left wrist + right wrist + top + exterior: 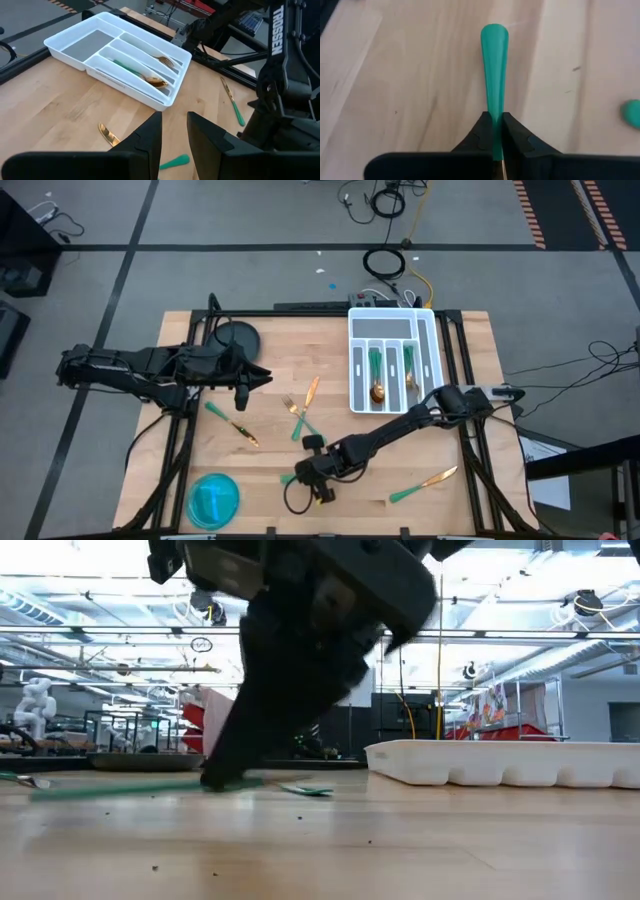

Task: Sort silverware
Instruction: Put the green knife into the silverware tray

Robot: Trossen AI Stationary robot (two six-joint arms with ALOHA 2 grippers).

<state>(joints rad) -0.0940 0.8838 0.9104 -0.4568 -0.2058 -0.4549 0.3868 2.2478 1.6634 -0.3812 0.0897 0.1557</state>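
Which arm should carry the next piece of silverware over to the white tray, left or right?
Right. The right gripper has its fingers shut on a green handle low at the table's front, so it likely just lifts and moves to the tray. The left gripper hovers empty, fingers open.

My right black tool (495, 131) pinched a slim teal-green plastic handle (494, 60). The pale, straight-grained wooden counter (270, 430) carried a white plastic compartmented tray (360, 375), a translucent blue round bowl (214, 499), and gold-headed, green-handled silverware (300, 402). My left tool (173, 135) was black too.
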